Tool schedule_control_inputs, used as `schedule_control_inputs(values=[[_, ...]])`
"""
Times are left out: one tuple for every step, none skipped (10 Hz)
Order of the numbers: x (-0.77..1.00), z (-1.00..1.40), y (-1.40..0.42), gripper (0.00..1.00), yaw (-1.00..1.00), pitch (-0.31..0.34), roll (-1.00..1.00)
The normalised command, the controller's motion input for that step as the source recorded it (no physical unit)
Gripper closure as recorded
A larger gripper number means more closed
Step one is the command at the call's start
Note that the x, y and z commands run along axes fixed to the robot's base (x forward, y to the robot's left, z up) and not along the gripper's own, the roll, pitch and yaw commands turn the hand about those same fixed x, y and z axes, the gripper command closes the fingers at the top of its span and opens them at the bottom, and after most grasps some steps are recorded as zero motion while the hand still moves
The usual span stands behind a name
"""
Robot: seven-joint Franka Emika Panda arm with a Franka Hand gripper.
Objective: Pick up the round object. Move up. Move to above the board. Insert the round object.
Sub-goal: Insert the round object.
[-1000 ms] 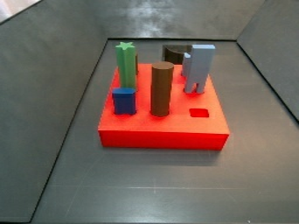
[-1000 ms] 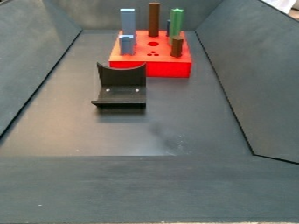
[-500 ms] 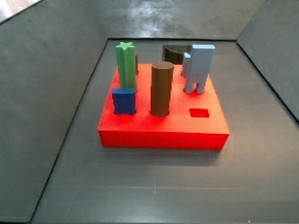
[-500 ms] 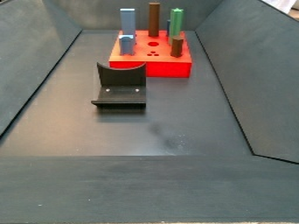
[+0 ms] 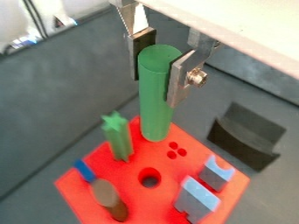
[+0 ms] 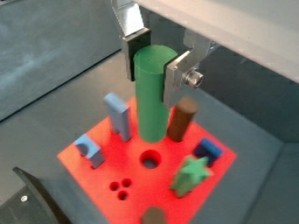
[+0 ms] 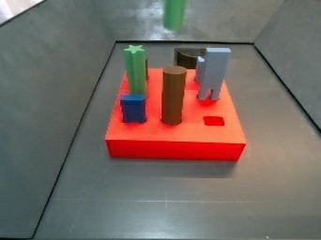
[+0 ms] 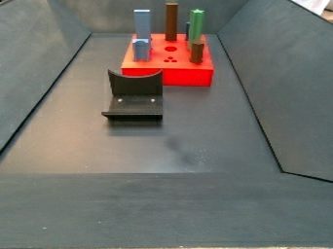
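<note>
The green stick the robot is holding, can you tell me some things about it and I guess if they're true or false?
1. The gripper holds the round object. True.
2. The round object is already down in its hole. False: it hangs above the board, and the round hole shows open.
3. The star peg stands in the board. True.
4. The brown cylinder lies flat on the floor. False: it stands upright in the board.
5. The fixture sits on top of the board. False: it stands on the floor beside it.

On the dark floor [image 8: 196, 146] rest the board [image 8: 169, 73] and, apart, the fixture [image 8: 134, 94].
</note>
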Motion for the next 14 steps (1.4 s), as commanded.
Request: schedule_control_inputs(values=[[0.54,-1.00,0.00,1.00,-0.27,-0.046,0.00],[0.19,-1.00,-0.11,1.00,-0.22,-0.107,0.08],[0.11,-0.89,-0.15,1.00,-0.22,-0.151,0.11],[0.01,-0.88,-0.12,1.00,-0.20,-0.139,0.14],[0.00,-0.84,-0.11,1.00,-0.14,-0.130,0.19],[0.00,-0.70,0.00,1.00,-0.41,-0.067,0.07],[-0.09,-0.41,0.00,1.00,-0.96,-0.010,-0.03],[-0.04,-0.33,0.00,1.00,-0.99,-0.043,-0.02],[-0.04,-0.26,0.00,1.00,-0.97,-0.066,-0.04],[-0.06,-0.29,0.00,1.00,-0.91,-0.090,-0.12],[-0.38,-0.33,0.00,1.00,-0.59,-0.099,-0.13],[-0.24,-0.29,0.00,1.00,-0.14,0.000,0.00],[-0.32,-0.25,-0.01,1.00,-0.13,0.000,0.00],[-0.46,-0.11,-0.27,1.00,-0.19,-0.040,0.00]])
